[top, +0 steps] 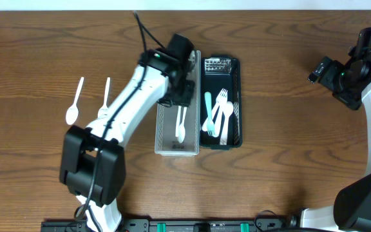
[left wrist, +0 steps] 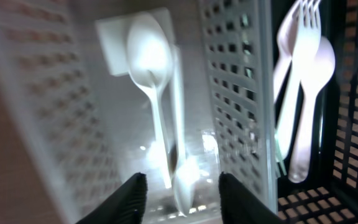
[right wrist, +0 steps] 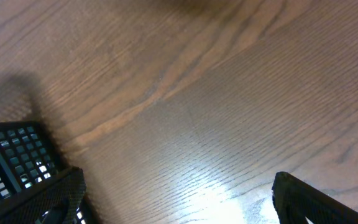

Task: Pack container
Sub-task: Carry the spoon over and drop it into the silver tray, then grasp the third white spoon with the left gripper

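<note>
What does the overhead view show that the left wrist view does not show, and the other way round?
Only the overhead view shows the two white spoons lying on the wooden table left of the left arm, the right gripper held high at the far right, and the whole black basket.

Only the left wrist view shows the left gripper open, and a second spoon bowl beyond its fingers.

Both show the clear basket with a white spoon inside, and forks in the black basket beside it.
</note>
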Tool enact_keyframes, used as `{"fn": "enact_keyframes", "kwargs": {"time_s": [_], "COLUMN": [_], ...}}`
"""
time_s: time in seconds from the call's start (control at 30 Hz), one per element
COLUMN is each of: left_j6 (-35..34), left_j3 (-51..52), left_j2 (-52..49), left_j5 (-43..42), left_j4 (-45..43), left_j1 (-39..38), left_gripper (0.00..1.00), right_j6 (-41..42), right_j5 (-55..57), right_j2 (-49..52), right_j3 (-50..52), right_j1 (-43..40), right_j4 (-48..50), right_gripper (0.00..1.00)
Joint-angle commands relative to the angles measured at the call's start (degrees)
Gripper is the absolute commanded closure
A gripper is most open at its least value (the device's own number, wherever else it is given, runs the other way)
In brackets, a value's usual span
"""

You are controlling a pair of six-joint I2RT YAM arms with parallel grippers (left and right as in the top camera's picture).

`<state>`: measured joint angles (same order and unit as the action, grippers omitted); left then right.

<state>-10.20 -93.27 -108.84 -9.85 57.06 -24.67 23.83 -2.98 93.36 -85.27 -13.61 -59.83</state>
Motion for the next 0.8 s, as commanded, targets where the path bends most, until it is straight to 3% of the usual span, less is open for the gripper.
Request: {"fn": "enact_keyframes", "kwargs": {"time_s": [0.0, 0.07, 0.17, 0.3, 0.43, 0.77], "left_j6": [1.6, 1.7, 6.2, 11.5, 11.9, 17.6], "left_j3": [-5.3, -5.6, -5.4, -3.3, -1.4, -1.0], "left_j2": [5.7, 8.3, 9.2, 7.2, 2.3, -10.6], "left_j5": [5.2, 10.5, 15.1, 15.1, 15.0, 15.0], "left_j4": [1.0, 0.7, 0.7, 0.7, 0.7, 0.7], "left_j1": [4.5, 7.6, 12.9, 18.6, 23.2, 26.6], "left_gripper": [0.48, 0.4, 0.4, 0.39, 0.39, 0.4], "right_j6": [-0.3, -0.3, -0.3, -0.3, -0.3, -0.4], "right_j5": [0.1, 0.1, 0.1, 0.1, 0.1, 0.2], "right_j2": [0.3, 0.3, 0.3, 0.3, 0.3, 0.3], "right_j3": [0.3, 0.3, 0.3, 0.3, 0.3, 0.3], "right_j1": [-0.2, -0.2, -0.2, -0.2, -0.2, -0.2], "right_j4": [0.1, 0.0, 0.0, 0.0, 0.0, -0.3], "right_gripper": [0.01, 0.01, 0.01, 0.01, 0.01, 0.01]}}
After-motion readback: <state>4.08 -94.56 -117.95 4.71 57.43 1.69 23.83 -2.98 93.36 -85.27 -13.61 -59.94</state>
